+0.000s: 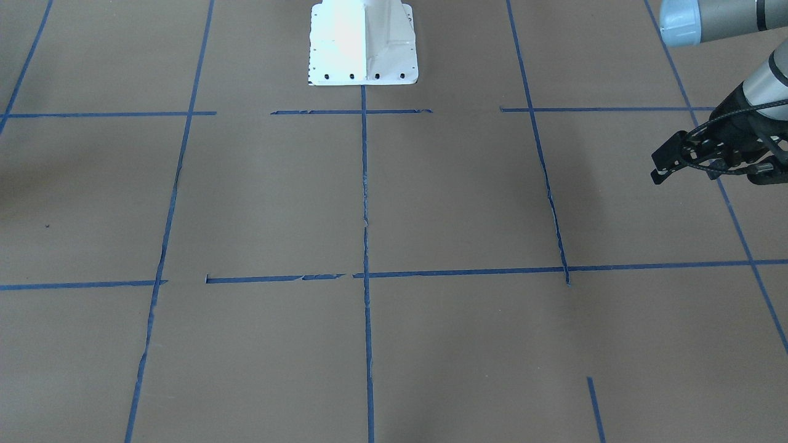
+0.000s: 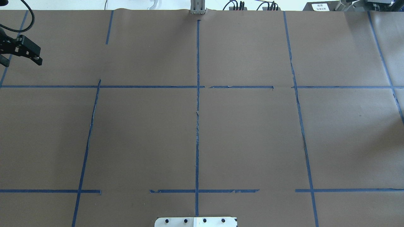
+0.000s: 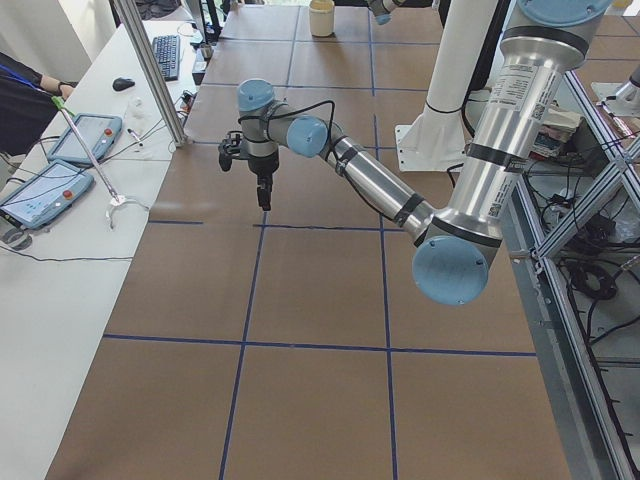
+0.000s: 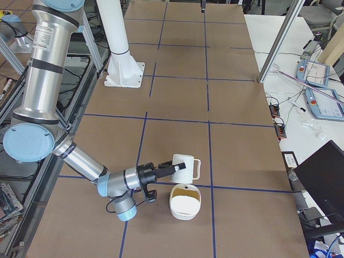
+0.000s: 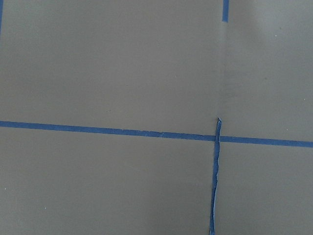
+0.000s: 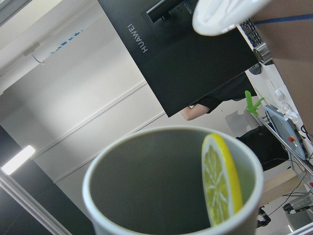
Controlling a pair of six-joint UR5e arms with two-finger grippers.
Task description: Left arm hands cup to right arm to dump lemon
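Observation:
In the exterior right view the white cup [image 4: 183,168] is lifted off the table at the tip of my right gripper [image 4: 167,170], with its handle on the side away from the gripper. Whether the fingers are shut on it I cannot tell. A white bowl [image 4: 185,202] stands just below and beside the cup. The right wrist view looks into the cup's grey inside [image 6: 146,186], where a yellow lemon [image 6: 220,186] slice leans against the wall near the rim. My left gripper [image 2: 20,61] [image 1: 708,175] hovers open and holds nothing, far off at the table's left end.
The brown table carries a grid of blue tape [image 2: 197,94]. The white robot base [image 1: 363,43] stands at the middle of the near edge. A side desk with tablets [image 3: 60,170] and a black monitor [image 4: 322,177] flank the table. A person [image 3: 20,100] sits by the desk.

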